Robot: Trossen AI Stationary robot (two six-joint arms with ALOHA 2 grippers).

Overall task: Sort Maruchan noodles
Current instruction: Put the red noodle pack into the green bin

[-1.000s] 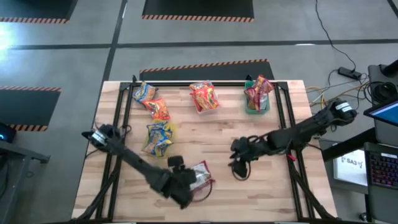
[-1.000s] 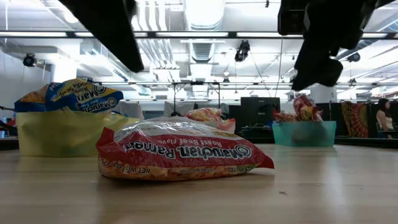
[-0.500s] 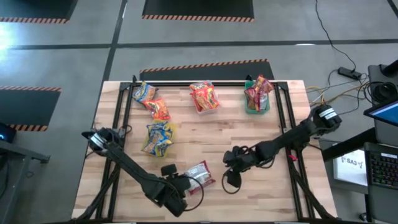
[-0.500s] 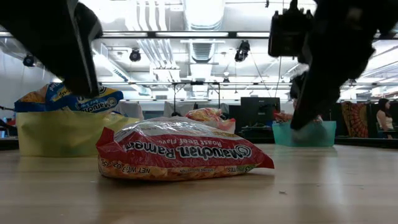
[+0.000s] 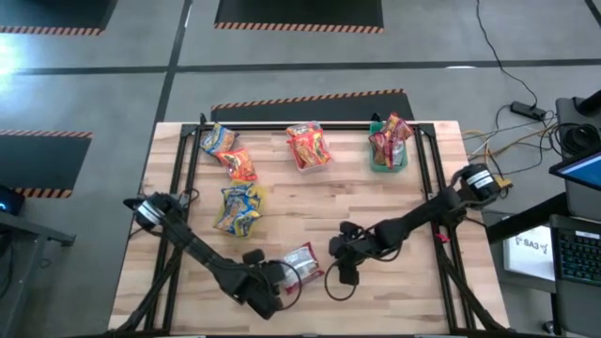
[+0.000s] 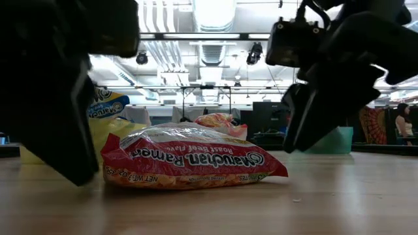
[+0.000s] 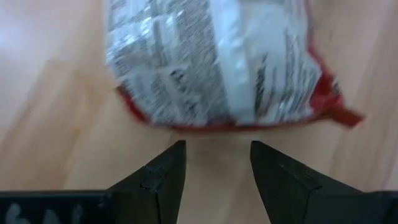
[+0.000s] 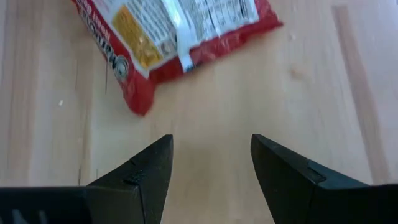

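Observation:
One dark red Maruchan packet (image 5: 303, 260) lies flat on the table near its near edge; it also shows in the low view (image 6: 189, 163). My left gripper (image 5: 283, 283) is open and low, just short of the packet's edge (image 7: 211, 121), fingers pointing at it. My right gripper (image 5: 340, 278) is open too, low over bare wood beside the packet's right-hand corner (image 8: 138, 107). Neither touches it. Other packets lie farther back: yellow-and-blue ones in a yellow tub (image 5: 239, 208), orange-red ones in a clear tub (image 5: 308, 145), dark red ones in a green tub (image 5: 389, 143).
Two loose packets, a yellow-and-blue one (image 5: 218, 141) and an orange one (image 5: 241, 165), lie at the far left of the table. Black frame rails run along both sides and the far edge. Bare wood stretches between the tubs and the near packet.
Both grippers have come down to table height. The left one has swung toward the near edge and now points at the dark red packet. The right one has moved left and toward the near edge, closing in on the packet's right corner. The packet has stayed put.

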